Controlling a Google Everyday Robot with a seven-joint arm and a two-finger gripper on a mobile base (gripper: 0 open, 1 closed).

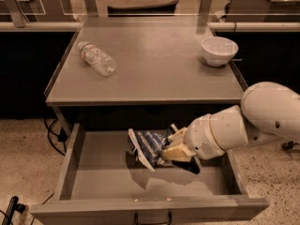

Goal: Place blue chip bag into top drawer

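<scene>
Dark blue foil with white stripes marks the blue chip bag (146, 146), pinched at its middle by the gripper (172, 149), whose fingers are clamped onto the crumpled foil. The arm reaches in from the right, so the bag hangs inside the open top drawer (69, 165) over its bare floor; the shadow beneath suggests it is not resting yet. The water bottle (96, 58) and white bowl (219, 50) lie well apart on the tabletop (154, 74) above

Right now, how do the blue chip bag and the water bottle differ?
The blue chip bag is dark, striped and crumpled; the water bottle is clear. The bag is gripped by the end effector inside the open top drawer, off its floor; the bottle lies loose on the tabletop.
</scene>
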